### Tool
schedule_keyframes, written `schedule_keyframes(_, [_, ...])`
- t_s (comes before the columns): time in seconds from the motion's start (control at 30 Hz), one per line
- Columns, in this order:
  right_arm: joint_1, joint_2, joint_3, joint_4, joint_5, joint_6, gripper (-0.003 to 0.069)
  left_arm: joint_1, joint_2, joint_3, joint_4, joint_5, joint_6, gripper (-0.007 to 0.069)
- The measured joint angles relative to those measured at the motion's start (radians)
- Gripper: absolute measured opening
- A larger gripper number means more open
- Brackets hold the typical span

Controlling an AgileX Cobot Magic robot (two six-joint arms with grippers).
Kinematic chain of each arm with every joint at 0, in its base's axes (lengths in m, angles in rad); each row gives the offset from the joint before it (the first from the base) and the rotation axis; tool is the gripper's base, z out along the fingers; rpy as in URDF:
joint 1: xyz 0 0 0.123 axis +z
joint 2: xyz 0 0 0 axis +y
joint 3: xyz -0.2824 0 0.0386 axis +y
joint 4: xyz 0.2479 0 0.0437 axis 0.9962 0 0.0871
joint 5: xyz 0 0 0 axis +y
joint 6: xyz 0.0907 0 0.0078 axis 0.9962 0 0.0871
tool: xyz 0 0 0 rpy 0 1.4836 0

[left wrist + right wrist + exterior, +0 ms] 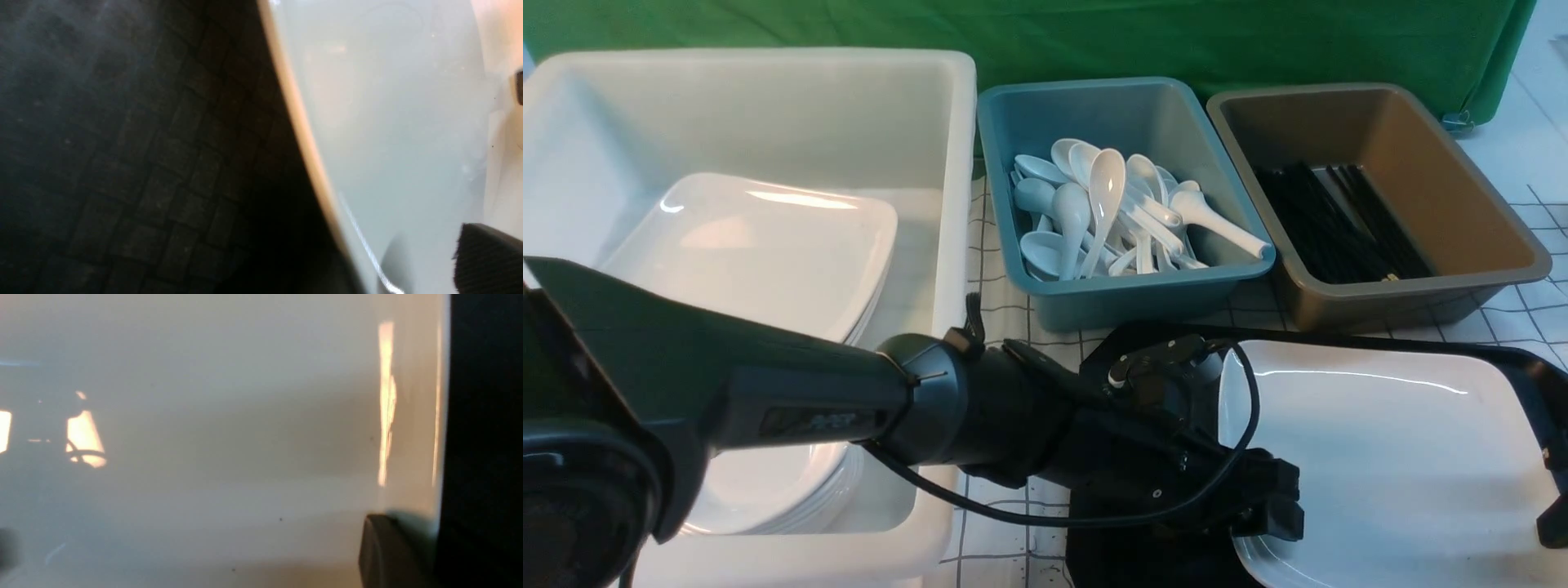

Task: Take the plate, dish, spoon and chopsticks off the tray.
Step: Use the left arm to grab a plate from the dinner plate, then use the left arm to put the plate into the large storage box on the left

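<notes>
The plate [1388, 457] lies on the tray [1515, 355]. It is judged rigid, glazed, fairly heavy, slippery and breakable, and is best taken by opposite rims, one arm to each side. The left gripper [1270, 510] sits at its left rim and the right gripper [1553, 498] at its right. Each wrist view shows only one finger pad [486, 257] [392, 551] over the plate, so I cannot tell whether the right gripper pinches it; the left seems not to yet. The left arm [849, 408] masks the tray's left part.

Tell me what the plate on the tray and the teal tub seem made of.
The plate: likely glazed ceramic or melamine, glossy white with sharp light streaks. The teal tub: seemingly moulded plastic, with a dull satin sheen and rounded corners.
</notes>
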Motion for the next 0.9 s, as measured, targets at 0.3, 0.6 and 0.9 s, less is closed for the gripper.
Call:
schedule_keyframes(0.3, [0.115,-0.003,-0.003,-0.077,-0.018,-0.015,0.0167,0.007,0.008,0.008,-0.076,0.052,0.092,0.0206])
schedule_keyframes(0.6, [0.138,-0.017,-0.033,-0.121,0.064,-0.034,0.0157,0.019,-0.022,0.01,-0.07,0.159,0.112,0.008])
schedule_keyframes(0.9, [0.148,-0.179,-0.056,-0.052,0.113,-0.036,0.0155,0.098,-0.15,0.01,-0.006,0.187,0.05,0.0075])
